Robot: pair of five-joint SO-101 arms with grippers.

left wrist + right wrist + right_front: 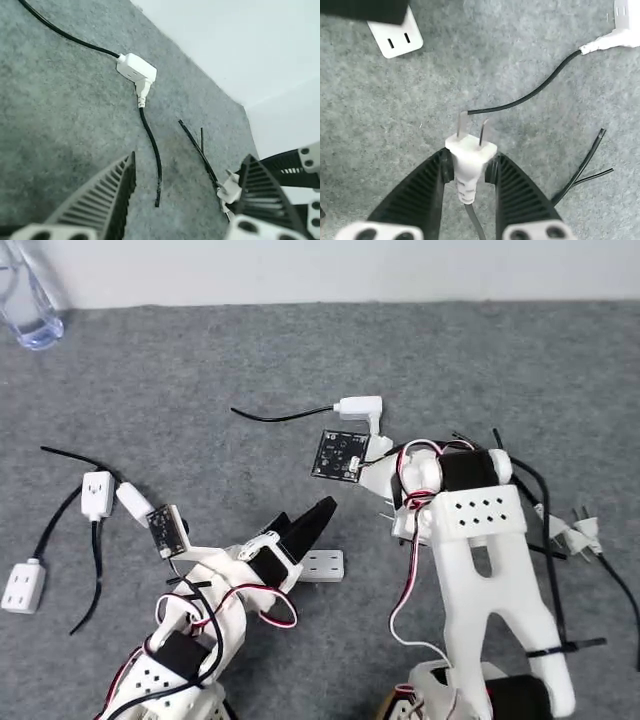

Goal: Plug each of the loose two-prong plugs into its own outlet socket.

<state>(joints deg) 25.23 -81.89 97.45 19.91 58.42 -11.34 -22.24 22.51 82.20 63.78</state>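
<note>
Two robot arms work over a grey desk (200,350). The right gripper (470,159) has its jaws closed on a white two-prong plug (469,150), with the prongs pointing away from the jaws. The left gripper (191,157) has its jaws spread wide apart over the desk. In the high view, a white socket (322,565) lies at lower centre, just beside the left arm's black jaws. Another socket (22,587) lies at the left edge.

Plug (469,155) and outlet socket (396,39) are white, cord (530,97) black, carpet (380,115) grey.

Grey felt-like tabletop (300,350), plain white wall (350,270) behind, clear container (28,315) at far corner
</note>
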